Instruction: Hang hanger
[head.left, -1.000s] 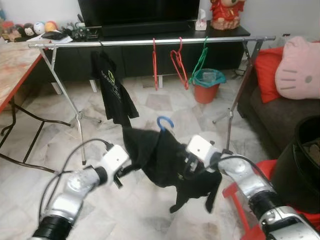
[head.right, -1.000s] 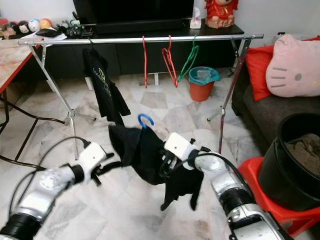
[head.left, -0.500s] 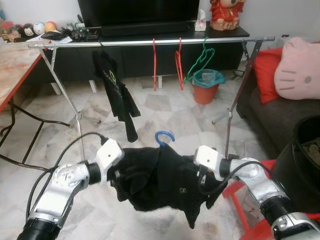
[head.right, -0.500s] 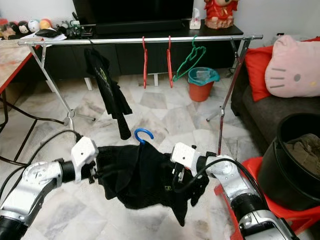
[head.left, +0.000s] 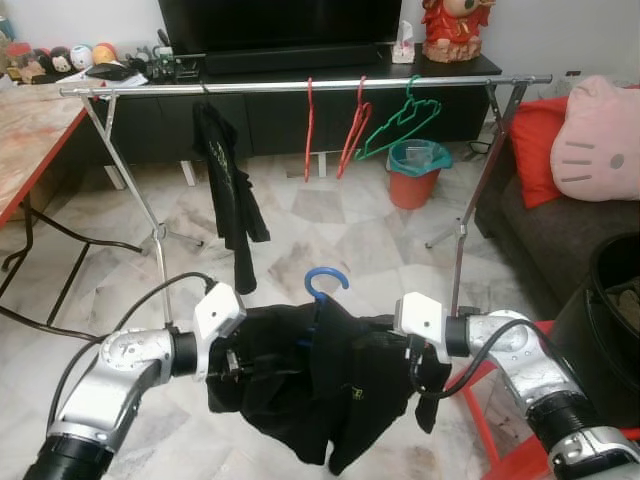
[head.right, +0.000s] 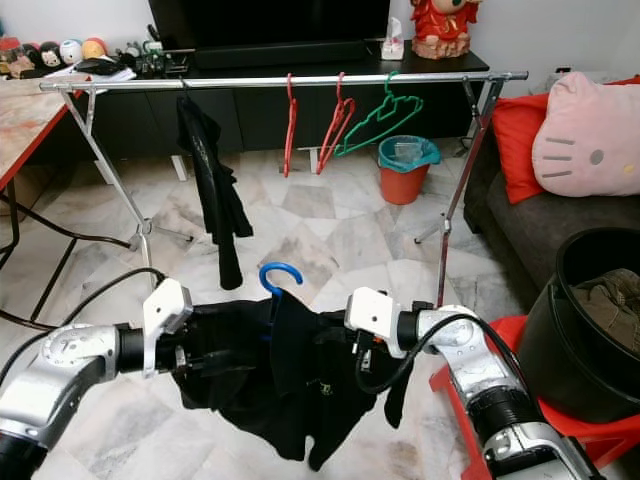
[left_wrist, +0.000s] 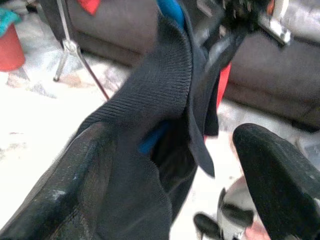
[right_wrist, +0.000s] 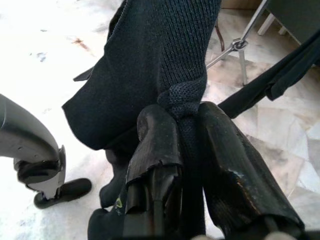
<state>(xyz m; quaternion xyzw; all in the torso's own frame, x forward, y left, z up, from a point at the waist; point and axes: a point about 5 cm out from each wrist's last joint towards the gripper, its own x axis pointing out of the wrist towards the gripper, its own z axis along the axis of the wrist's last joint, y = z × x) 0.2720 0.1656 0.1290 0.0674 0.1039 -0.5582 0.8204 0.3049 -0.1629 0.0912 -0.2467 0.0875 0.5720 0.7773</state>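
The left gripper (head.left: 232, 362) is open and the right gripper (head.left: 415, 357) is pinching the black shirt (head.left: 310, 375), its blue hanger (head.left: 322, 282) hooking upward between them, below the rail (head.left: 300, 86) ahead

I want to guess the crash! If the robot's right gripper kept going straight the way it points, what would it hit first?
Probably the black shirt it already pinches; the right gripper points into that cloth. Beyond it, likely the left gripper, though depth is unclear.

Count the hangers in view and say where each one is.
4, perhaps more hidden: two red hangers and a green hanger on the rail; a blue hanger inside the held black garment.
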